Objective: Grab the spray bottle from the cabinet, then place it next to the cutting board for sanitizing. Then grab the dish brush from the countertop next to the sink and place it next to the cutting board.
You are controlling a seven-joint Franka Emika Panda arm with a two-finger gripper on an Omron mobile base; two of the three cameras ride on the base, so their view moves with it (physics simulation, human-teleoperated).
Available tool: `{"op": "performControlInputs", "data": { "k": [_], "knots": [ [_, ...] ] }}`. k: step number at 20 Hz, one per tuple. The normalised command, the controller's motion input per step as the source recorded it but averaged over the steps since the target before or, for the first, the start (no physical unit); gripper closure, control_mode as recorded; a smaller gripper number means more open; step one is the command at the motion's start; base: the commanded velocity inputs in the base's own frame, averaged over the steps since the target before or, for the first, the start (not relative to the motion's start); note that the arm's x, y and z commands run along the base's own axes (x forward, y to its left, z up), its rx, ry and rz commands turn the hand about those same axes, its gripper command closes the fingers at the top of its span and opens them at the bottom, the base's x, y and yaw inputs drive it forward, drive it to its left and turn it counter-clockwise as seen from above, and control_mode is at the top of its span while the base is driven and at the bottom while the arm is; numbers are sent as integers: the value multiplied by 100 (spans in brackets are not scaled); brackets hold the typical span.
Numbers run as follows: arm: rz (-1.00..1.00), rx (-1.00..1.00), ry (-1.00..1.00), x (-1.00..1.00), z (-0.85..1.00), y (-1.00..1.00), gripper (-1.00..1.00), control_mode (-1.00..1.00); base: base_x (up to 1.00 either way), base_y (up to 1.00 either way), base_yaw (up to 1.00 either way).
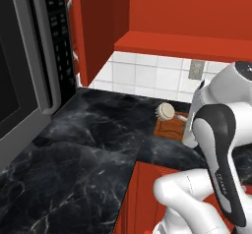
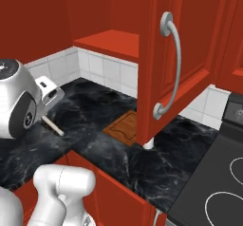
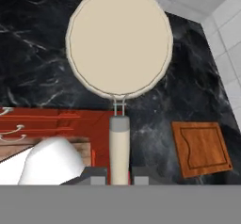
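Cream dish brush, round head and pale handle, sits clamped in the tool, held above the bench beside the cutting board.

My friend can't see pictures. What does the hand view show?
The pincer holds a dish brush by its handle, round cream head up, above the black marble countertop. The brown cutting board lies to the right.
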Motion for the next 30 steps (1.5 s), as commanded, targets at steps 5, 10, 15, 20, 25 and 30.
{"op": "performControlInputs", "data": {
  "k": [5,10,15,20,25,30],
  "knots": [
    [0,-11,11,65,-70,0,100,-100,0,0,0],
    [2,-6,8,58,-63,-10,100,-100,0,0,0],
    [6,0,3,51,-59,-21,100,-100,0,0,0],
    [7,0,10,49,-67,-34,100,-100,0,0,0],
    [1,-1,11,45,-51,-22,100,-100,0,0,0],
    [0,-3,9,57,-45,-16,100,-100,0,0,0]
  ]
}}
